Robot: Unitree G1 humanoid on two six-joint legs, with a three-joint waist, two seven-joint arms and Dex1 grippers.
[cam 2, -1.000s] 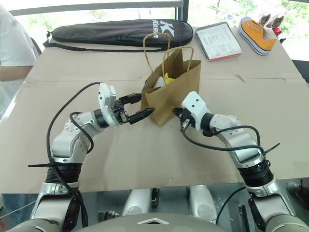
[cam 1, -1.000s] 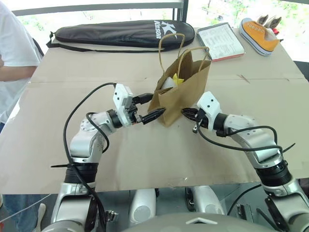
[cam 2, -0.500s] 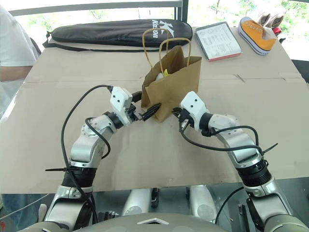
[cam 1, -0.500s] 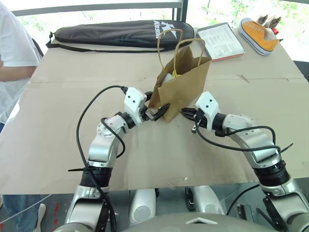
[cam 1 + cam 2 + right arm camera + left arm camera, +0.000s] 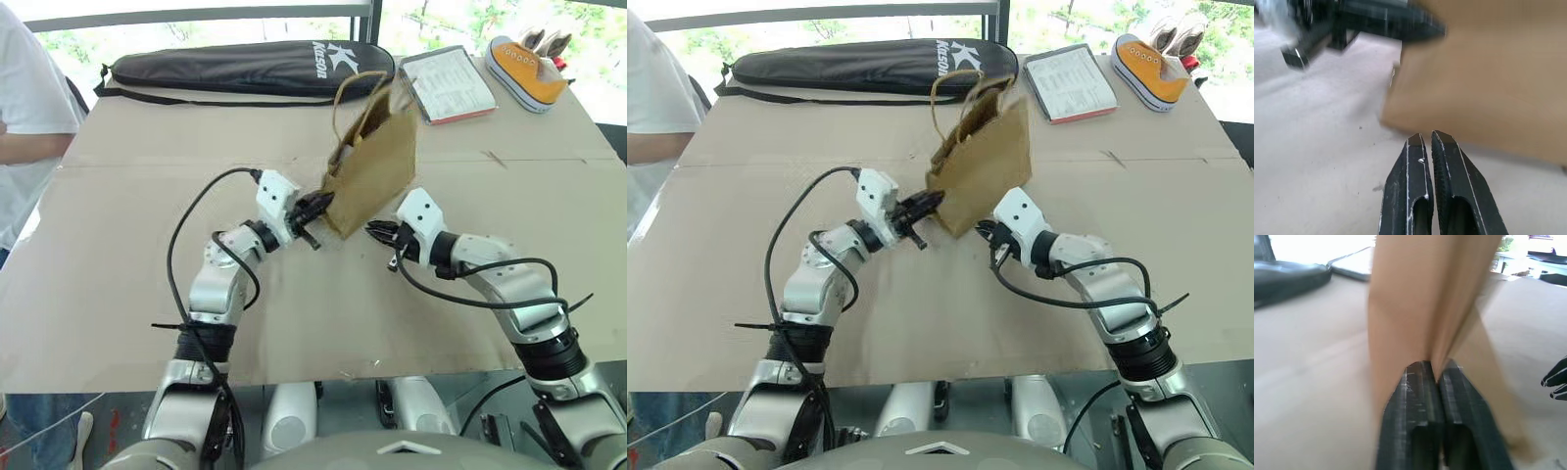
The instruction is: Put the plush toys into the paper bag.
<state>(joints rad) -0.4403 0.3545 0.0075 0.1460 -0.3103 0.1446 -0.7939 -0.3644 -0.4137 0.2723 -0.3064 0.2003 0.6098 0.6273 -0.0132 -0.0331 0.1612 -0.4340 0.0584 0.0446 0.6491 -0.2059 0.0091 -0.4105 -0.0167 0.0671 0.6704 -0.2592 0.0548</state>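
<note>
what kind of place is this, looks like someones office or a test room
Probably a test or demo room by a window: a table covered in cardboard sheets holds unrelated props, namely a paper bag, a black racket case and an orange sneaker. A person stands beside it.

The bag [image 5: 372,162] is blurred, and its tilted side hides its mouth, so its contents cannot be told. A person [image 5: 29,108] is cut off by the picture's edge. The clipboard [image 5: 449,83] print is too small to read.
</note>
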